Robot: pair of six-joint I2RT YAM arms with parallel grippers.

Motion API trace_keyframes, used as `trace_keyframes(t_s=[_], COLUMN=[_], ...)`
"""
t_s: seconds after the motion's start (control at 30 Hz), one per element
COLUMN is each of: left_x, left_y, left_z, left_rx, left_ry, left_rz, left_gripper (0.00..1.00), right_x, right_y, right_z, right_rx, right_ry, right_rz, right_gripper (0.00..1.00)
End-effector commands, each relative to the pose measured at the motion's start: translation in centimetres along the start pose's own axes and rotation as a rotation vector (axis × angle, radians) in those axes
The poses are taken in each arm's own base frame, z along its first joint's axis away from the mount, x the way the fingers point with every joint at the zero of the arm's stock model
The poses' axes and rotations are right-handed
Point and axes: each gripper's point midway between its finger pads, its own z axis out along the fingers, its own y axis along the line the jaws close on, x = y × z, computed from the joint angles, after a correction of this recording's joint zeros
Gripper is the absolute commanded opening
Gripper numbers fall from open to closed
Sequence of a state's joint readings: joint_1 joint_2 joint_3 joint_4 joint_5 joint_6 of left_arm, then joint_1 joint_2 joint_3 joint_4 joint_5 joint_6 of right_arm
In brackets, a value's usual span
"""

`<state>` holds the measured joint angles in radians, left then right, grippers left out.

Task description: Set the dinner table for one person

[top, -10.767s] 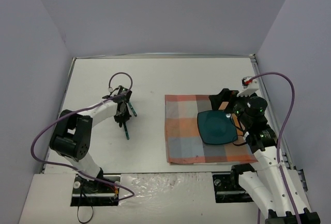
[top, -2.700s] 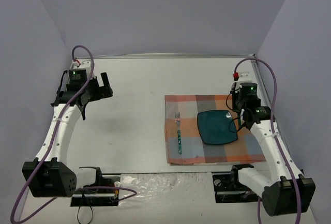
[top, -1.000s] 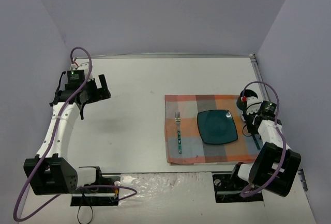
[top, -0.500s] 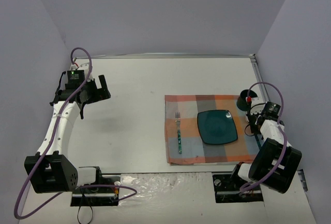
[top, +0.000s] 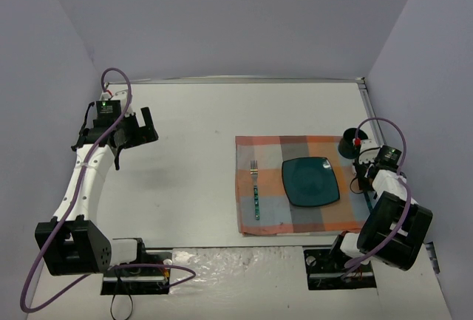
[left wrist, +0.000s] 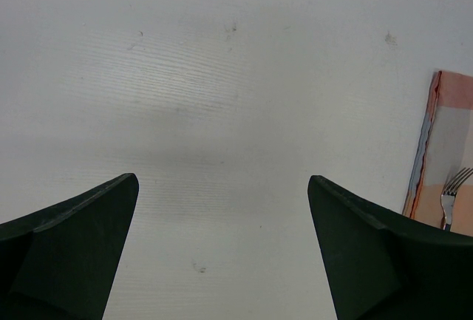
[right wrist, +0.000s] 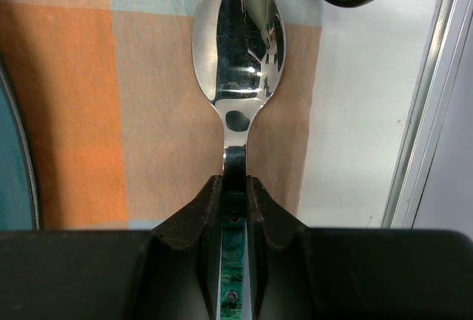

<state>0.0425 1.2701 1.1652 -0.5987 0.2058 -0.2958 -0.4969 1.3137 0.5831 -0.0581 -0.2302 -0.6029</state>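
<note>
Left gripper [left wrist: 222, 178]: jaws wide apart, holding nothing, over a bare part of the dinner table [left wrist: 222, 76], which lies directly below it. Right gripper [right wrist: 235, 183]: pinched on the spoon [right wrist: 238, 46] handle, with the bowl over the plaid cloth [right wrist: 162, 113] by its right edge and bare table just beyond. Cannot tell if the spoon touches the cloth. Count: one cloth, one plate [top: 310, 181], one fork [top: 255, 191], one spoon, one mug [top: 346, 145].
</note>
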Motion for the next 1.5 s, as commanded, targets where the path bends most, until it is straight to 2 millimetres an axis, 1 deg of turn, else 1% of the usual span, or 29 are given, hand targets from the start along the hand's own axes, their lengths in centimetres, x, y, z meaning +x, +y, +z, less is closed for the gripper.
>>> trace_keyframes(t_s=[0.0,0.23,0.4,0.43,0.5,0.57,0.67,0.7,0.77,0.87,0.9,0.97,1.0,1.03,1.1,1.17,1.23,1.3,1.37,1.4,1.47], left_x=[-1.9,-1.9,-1.9,-1.9,-2.0,-1.9,-2.0,-2.1,-2.0,-2.1,-2.2,-2.2,-2.2,-2.2,-2.2,-2.2,-2.4,-2.8,-3.0,-3.2,-3.4], left_y=[-0.3,-0.3,-0.3,-0.2,-0.2,-0.3,-0.3,-0.2,-0.2,-0.4,-0.4,-0.4,-0.4,-0.4,-0.5,-0.6,-0.8,-1.0,-1.2,-1.3,-1.5], left_z=[-0.5,-0.5,-0.6,-0.6,-0.6,-0.6,-0.8,-0.8,-0.8,-0.9,-1.0,-1.1,-1.1,-1.1,-1.2,-1.3,-1.5,-2.0,-2.4,-2.5,-2.8], left_rx=[0.014,0.013,0.014,0.013,0.013,0.013,0.013,0.012,0.011,0.016,0.018,0.018,0.018,0.020,0.026,0.030,0.038,0.045,0.046,0.045,0.052], left_ry=[-0.060,-0.062,-0.063,-0.063,-0.065,-0.063,-0.069,-0.071,-0.071,-0.075,-0.077,-0.079,-0.080,-0.083,-0.087,-0.092,-0.104,-0.133,-0.155,-0.166,-0.190], left_rz=[-0.004,-0.004,-0.002,-0.004,-0.003,-0.001,-0.001,-0.001,-0.001,0.001,0.001,-0.002,-0.002,-0.002,-0.003,-0.003,0.001,0.013,0.032,0.036,0.057], left_gripper=[0.97,0.97,0.97,0.97,0.97,0.97,0.97,0.97,0.97,0.97,0.97,0.97,0.97,0.97,0.97,0.97,0.97,0.97,0.97,0.97,0.97], right_x=[-2.2,-2.1,-2.0,-2.0,-2.1,-2.2,-2.4,-2.8,-3.5,-6.0,-6.6,-9.9,-10.9,-12.6,-15.8,-18.0,-20.3,-21.4,-21.9,-21.9,-21.1], right_y=[-1.9,-1.8,-1.8,-1.8,-1.9,-2.0,-2.2,-2.3,-2.6,-3.5,-3.7,-4.1,-4.0,-4.1,-4.0,-3.9,-3.6,-3.1,-2.6,-2.4,-2.0], right_z=[-0.3,0.1,0.1,0.0,-0.1,-0.3,-0.8,-1.2,-1.8,-4.0,-4.4,-7.0,-7.7,-9.0,-12.3,-15.6,-20.3,-23.5,-26.7,-28.1,-31.9], right_rx=[0.057,0.050,0.051,0.052,0.059,0.064,0.085,0.095,0.109,0.162,0.169,0.199,0.201,0.220,0.262,0.299,0.347,0.366,0.382,0.387,0.413], right_ry=[-0.057,-0.048,-0.046,-0.047,-0.052,-0.057,-0.072,-0.087,-0.114,-0.203,-0.218,-0.320,-0.344,-0.386,-0.481,-0.575,-0.698,-0.786,-0.870,-0.908,-1.007], right_rz=[0.002,0.004,0.004,0.003,0.003,0.005,0.008,0.009,0.016,0.017,0.018,0.012,0.009,0.000,-0.014,-0.003,0.005,0.032,0.063,0.081,0.130], right_gripper=[0.00,0.04,0.12,0.17,0.23,0.31,0.43,0.47,0.52,0.57,0.58,0.60,0.61,0.63,0.67,0.71,0.72,0.75,0.79,0.80,0.86])
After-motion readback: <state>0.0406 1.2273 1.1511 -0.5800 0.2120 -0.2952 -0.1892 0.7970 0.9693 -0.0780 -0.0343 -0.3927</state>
